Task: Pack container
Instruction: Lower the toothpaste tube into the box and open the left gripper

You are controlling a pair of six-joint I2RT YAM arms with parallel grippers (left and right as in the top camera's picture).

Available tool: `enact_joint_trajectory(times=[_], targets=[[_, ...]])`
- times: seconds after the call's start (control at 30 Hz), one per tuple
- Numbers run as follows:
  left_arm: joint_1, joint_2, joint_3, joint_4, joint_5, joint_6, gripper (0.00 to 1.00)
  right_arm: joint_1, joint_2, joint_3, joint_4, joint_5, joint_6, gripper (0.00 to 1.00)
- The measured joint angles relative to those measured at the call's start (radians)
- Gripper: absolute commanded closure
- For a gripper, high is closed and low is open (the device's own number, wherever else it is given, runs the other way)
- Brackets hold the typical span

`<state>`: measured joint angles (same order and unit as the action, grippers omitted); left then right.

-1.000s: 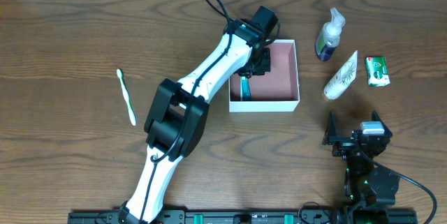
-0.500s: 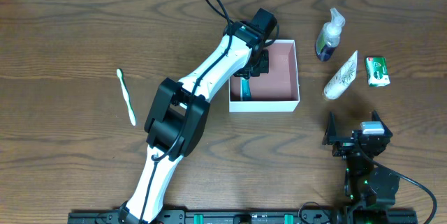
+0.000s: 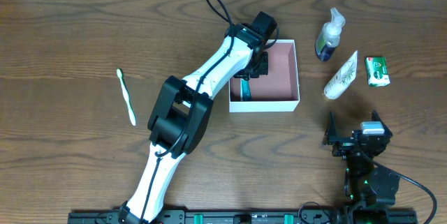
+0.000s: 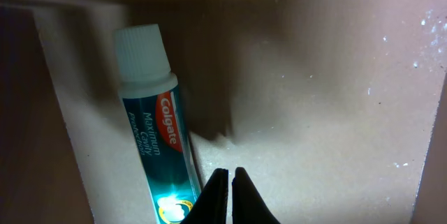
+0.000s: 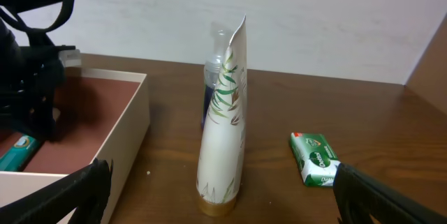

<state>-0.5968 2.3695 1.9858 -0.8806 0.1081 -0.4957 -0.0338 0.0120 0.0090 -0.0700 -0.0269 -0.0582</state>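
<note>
1. Two arms logged. Nearest us, the right gripper [image 3: 354, 123] sits well above the table [image 3: 70, 28], jaws spread wide with nothing between them.
2. We see a toothbrush [image 3: 126, 97] on the wood, well left of the container [image 3: 264, 103].
3. Container stands mid-table, with toothpaste [image 4: 154, 126] flat along its left wall.
4. Left gripper [image 4: 229, 182] is inside the container, jaws pinched nearly together and empty, just beside the toothpaste.
5. Right of the container we note a leaf-printed tube [image 3: 341, 76] and a green packet [image 3: 377, 70]. The pump bottle [image 3: 328, 35] is farthest.
</note>
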Motion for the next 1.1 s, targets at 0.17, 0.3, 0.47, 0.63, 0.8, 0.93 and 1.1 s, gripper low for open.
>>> enact_joint_trajectory(times=[0.17,0.3,0.47,0.63,0.8,0.93,1.1], targets=[[0.0,0.0,0.0,0.0,-0.011,-0.001,0.94,0.0,0.0,0.0,0.0,0.0,0.0,0.01],[0.0,0.0,0.0,0.0,-0.019,-0.001,0.94,0.0,0.0,0.0,0.0,0.0,0.0,0.01],[0.0,0.0,0.0,0.0,-0.027,-0.001,0.94,0.0,0.0,0.0,0.0,0.0,0.0,0.01],[0.0,0.0,0.0,0.0,-0.039,-0.001,0.94,0.0,0.0,0.0,0.0,0.0,0.0,0.01],[0.0,0.0,0.0,0.0,-0.045,0.0,0.94,0.0,0.0,0.0,0.0,0.0,0.0,0.01],[-0.002,0.0,0.0,-0.001,-0.05,0.009,0.94,0.0,0.0,0.0,0.0,0.0,0.0,0.01],[-0.014,0.0,0.0,-0.028,-0.088,0.022,0.94,0.0,0.0,0.0,0.0,0.0,0.0,0.01]])
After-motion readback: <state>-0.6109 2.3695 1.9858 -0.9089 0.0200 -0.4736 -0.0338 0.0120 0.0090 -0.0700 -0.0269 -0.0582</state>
